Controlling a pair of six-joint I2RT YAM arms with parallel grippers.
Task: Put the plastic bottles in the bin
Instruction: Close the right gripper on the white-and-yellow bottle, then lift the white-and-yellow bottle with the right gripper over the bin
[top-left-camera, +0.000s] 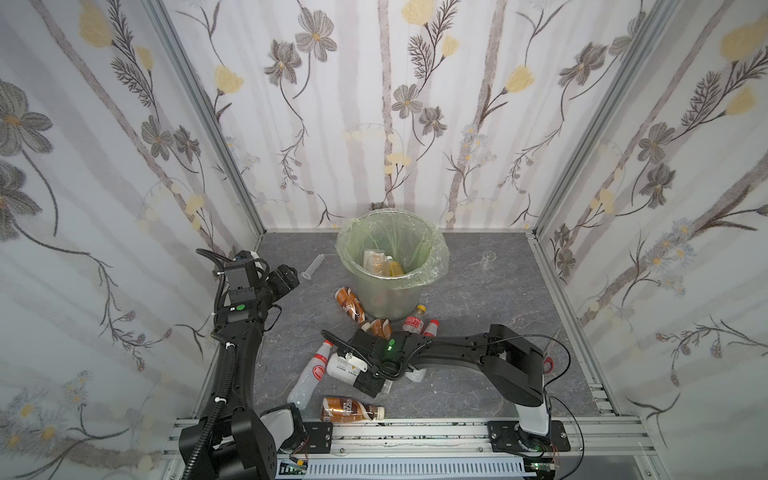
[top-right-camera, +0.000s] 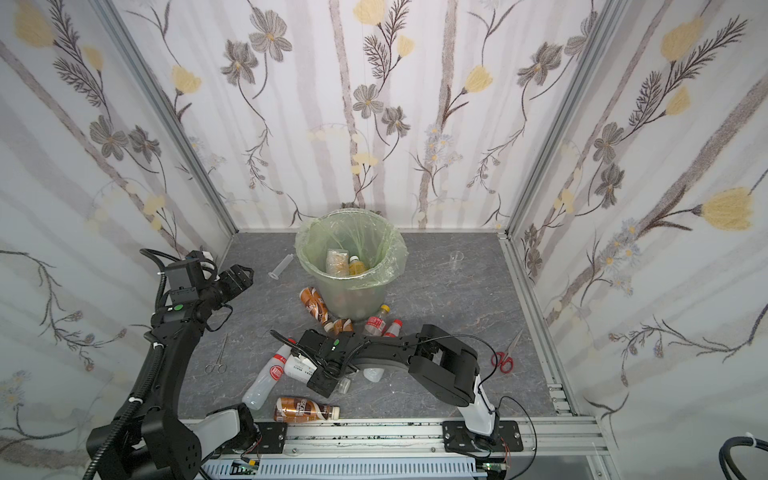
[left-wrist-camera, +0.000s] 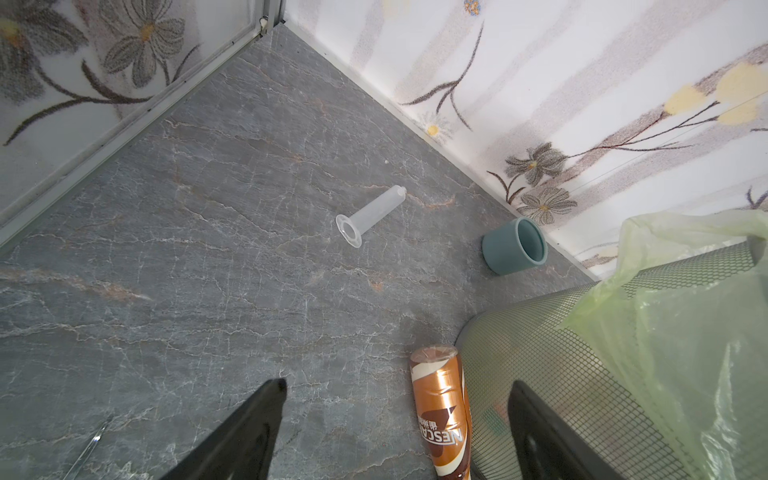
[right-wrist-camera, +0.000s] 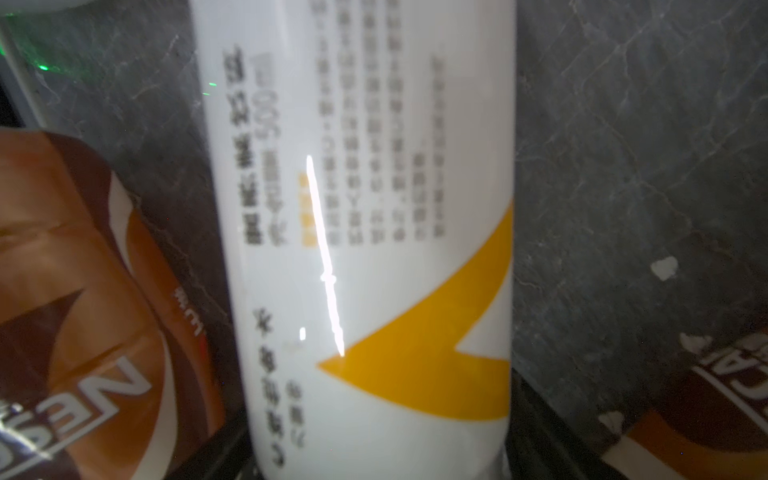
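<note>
The bin (top-left-camera: 436, 270), a mesh bucket lined with a pale green bag, stands at the back middle and holds several bottles (top-left-camera: 384, 264). Copper coffee bottles lie beside it (top-left-camera: 349, 305) (left-wrist-camera: 442, 415) and at the front edge (top-left-camera: 351, 409). A milky red-capped bottle (top-left-camera: 311, 374) lies left of a white bottle with a yellow mark (top-left-camera: 340, 368) (right-wrist-camera: 374, 208). My right gripper (top-left-camera: 359, 374) (right-wrist-camera: 384, 436) is down over that white bottle, open, one finger on each side; contact cannot be told. My left gripper (top-left-camera: 291, 276) (left-wrist-camera: 399, 384) hovers open and empty left of the bin.
A clear syringe (top-left-camera: 313, 266) (left-wrist-camera: 370, 216) lies left of the bin, and a teal cup (left-wrist-camera: 513, 245) lies by the back wall. A small clear cup (top-left-camera: 488, 258) stands back right. Red scissors (top-right-camera: 503, 357) lie right, forceps (top-right-camera: 218, 357) left. Two capped bottles (top-left-camera: 415, 320) lie before the bin.
</note>
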